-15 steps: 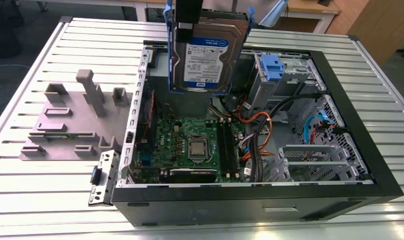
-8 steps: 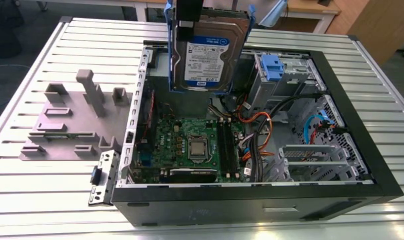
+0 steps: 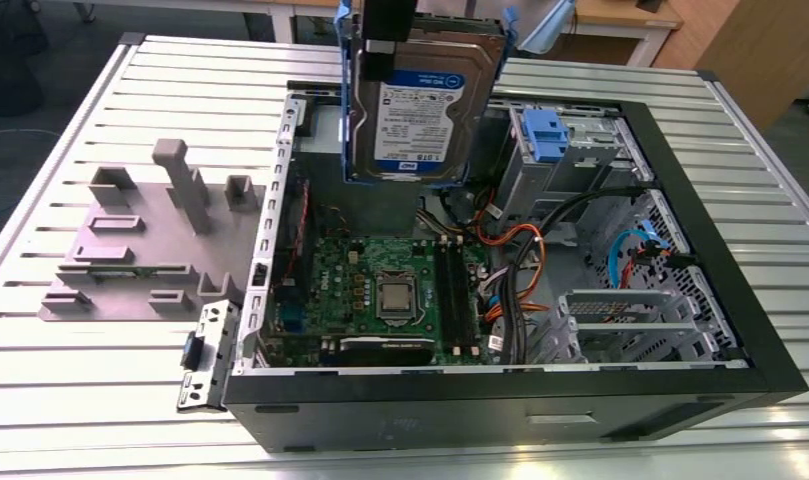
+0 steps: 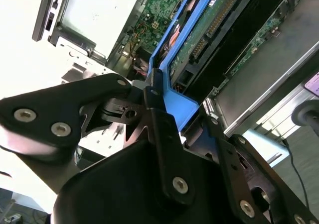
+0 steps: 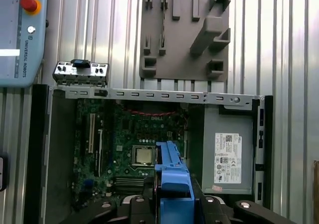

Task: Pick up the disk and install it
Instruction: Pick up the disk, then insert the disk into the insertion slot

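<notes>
The slatted metal desk (image 3: 71, 385) carries everything. The biggest thing on it is the black computer case (image 3: 511, 412), lying on its side with the panel off and the inside open to view. Beside the case, at the exterior view's left, lies the grey slotted holder (image 3: 137, 250), well apart from the disk. Inside the case the green motherboard (image 3: 377, 290) covers the floor. In the first wrist view a grey metal box (image 5: 227, 152) with a white label sits next to it. At the far corner, toward the exterior view's right, stands a metal drive cage (image 3: 564, 150) with a blue plastic piece in it.

The disk (image 3: 415, 110) hangs upright above the far part of the open case. Its labelled face is turned toward the exterior camera and its blue carrier (image 4: 177, 104) frames it. Its lower edge appears clear of the motherboard, and it stands just beside the drive cage, not in it.

The jaws are clamped on the carrier's handle end — the second wrist view shows the black fingers (image 4: 154, 97) pressed against the blue plastic.

By my judgement the picking up is done, since the disk is off the desk and carried by the arm. The installing is not — the disk sits in no bay.
</notes>
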`<state>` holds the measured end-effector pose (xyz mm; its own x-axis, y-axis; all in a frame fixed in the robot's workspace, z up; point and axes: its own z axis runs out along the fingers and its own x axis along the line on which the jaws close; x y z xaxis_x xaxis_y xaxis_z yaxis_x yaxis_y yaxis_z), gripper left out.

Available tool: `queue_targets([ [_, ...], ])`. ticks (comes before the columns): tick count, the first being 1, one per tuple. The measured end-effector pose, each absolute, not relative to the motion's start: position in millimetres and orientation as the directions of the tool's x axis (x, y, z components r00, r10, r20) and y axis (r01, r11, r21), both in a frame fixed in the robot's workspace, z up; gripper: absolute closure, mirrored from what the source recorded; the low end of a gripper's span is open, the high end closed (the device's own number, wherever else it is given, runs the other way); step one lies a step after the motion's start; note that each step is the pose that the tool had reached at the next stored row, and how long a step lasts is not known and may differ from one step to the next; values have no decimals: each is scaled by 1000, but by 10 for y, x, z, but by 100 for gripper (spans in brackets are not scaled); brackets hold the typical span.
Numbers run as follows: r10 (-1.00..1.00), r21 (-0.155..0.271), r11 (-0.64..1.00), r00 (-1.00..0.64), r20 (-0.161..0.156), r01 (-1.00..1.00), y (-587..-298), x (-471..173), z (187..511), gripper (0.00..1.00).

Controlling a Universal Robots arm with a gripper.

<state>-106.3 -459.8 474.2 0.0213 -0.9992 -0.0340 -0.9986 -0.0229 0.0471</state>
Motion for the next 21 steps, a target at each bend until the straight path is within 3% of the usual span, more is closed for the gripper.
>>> queue_targets([
  [21, -999, 47, -23, 22, -34, -999, -4608, -938, 4743, 63],
])
